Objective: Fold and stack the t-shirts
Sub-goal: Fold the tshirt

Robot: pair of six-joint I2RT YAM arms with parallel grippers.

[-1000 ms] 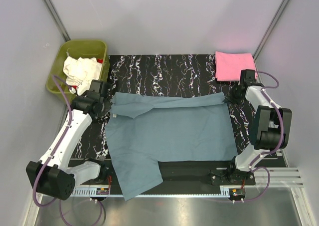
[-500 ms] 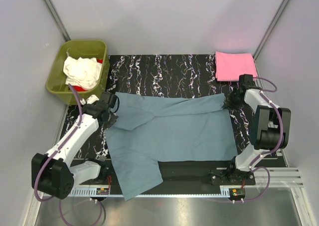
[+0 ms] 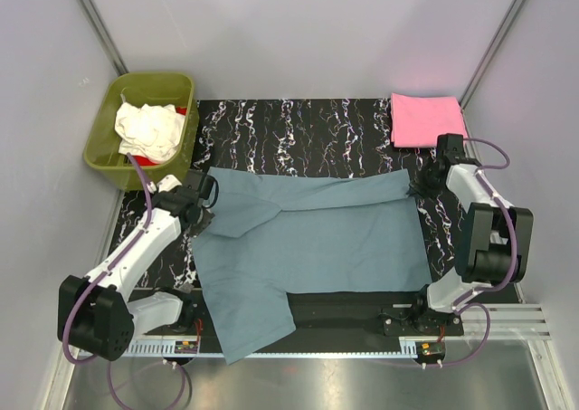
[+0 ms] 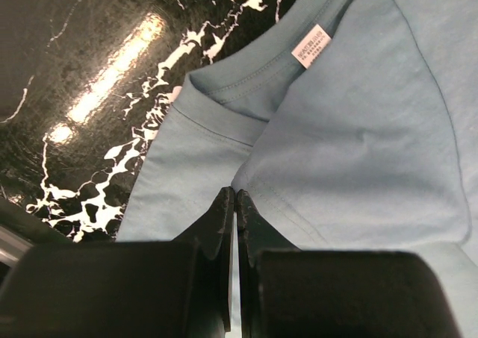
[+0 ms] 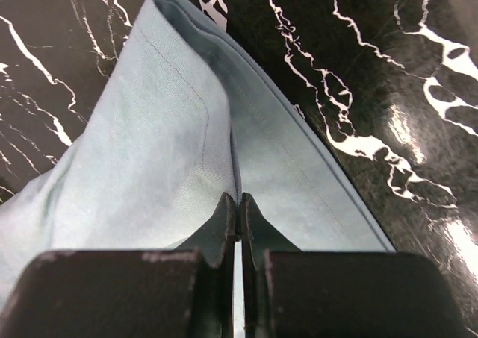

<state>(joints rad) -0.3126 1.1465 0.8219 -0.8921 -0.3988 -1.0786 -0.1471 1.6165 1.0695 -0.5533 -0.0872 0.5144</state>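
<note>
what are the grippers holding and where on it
Both pinch the blue-grey t-shirt: left gripper at a seam near the collar, right gripper at its far right corner.

Black, white-veined worktop (image 3: pixel 298 129) carries a blue-grey t-shirt (image 3: pixel 317 238) spread across its middle, far edge folded over, near-left part reaching past the near edge, and a folded pink t-shirt (image 3: pixel 425 120) at the far right corner; olive tub (image 3: pixel 98 154) stands just beside the far left corner.
</note>
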